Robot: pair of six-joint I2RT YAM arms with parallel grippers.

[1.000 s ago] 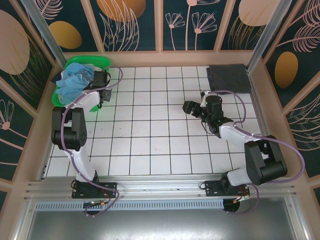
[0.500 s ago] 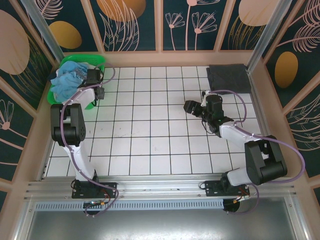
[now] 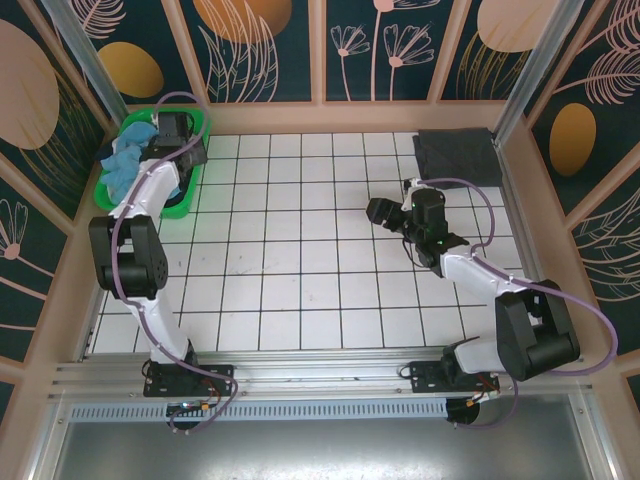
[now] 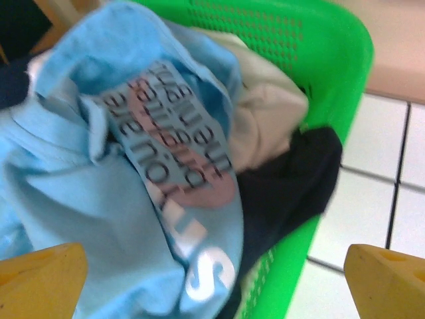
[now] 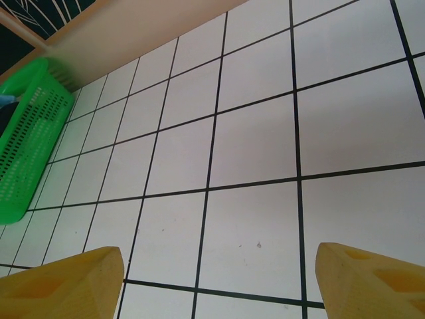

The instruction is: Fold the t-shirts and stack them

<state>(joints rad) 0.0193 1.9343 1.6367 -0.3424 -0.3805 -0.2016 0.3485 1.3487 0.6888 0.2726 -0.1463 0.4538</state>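
A light blue t-shirt (image 4: 99, 199) with a printed chest lies crumpled on top of the pile in the green basket (image 4: 312, 40). A cream-white t-shirt (image 4: 265, 113) and a navy one (image 4: 292, 173) lie beside it in the basket. My left gripper (image 4: 212, 286) hangs open just above the blue shirt, its yellow fingertips (image 4: 40, 279) wide apart and holding nothing. From above, the left gripper (image 3: 180, 135) is over the basket (image 3: 172, 209) at the back left. A folded dark grey t-shirt (image 3: 457, 155) lies in the back right corner. My right gripper (image 3: 380, 213) is open over bare tile.
The white tiled table (image 3: 300, 260) is ringed by a low wooden rim and patterned walls. The basket (image 5: 33, 146) shows at the far left of the right wrist view, well away from the right gripper (image 5: 216, 282). The basket's wall stands right under my left wrist.
My left arm has swung back and left from the basket's right edge to over the pile, and its jaws have gone from shut to wide open. The right arm has barely moved.
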